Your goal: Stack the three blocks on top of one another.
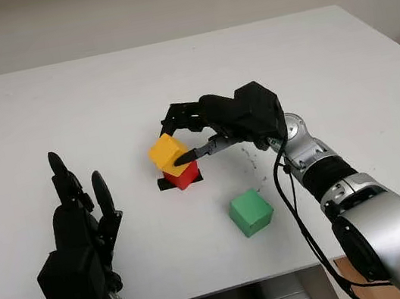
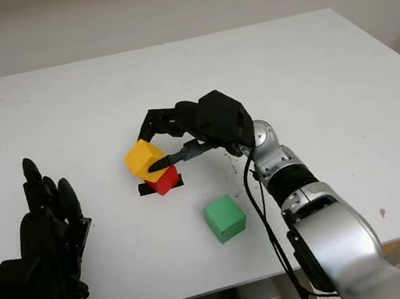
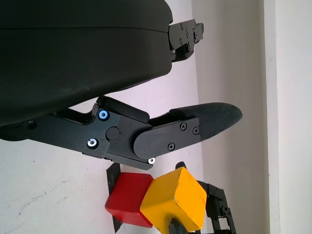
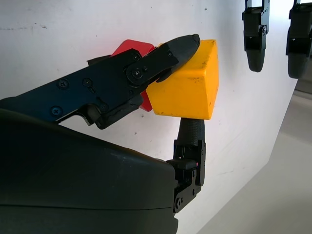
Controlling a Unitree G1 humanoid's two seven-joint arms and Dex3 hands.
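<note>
Your right hand (image 1: 183, 138) is clamped on the yellow cube block (image 1: 169, 153), tilted on the red cube block (image 1: 183, 175) mid-table, the green cube block (image 1: 250, 212) sits near, and your left hand (image 1: 82, 227) is open at the table's (image 1: 63, 111) front-left edge.

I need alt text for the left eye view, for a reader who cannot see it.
The right hand grips a yellow block and holds it tilted on a red block, which sits on a black mark at the middle of a white table. A green block lies nearer, and the left hand is open at the near left.
</note>
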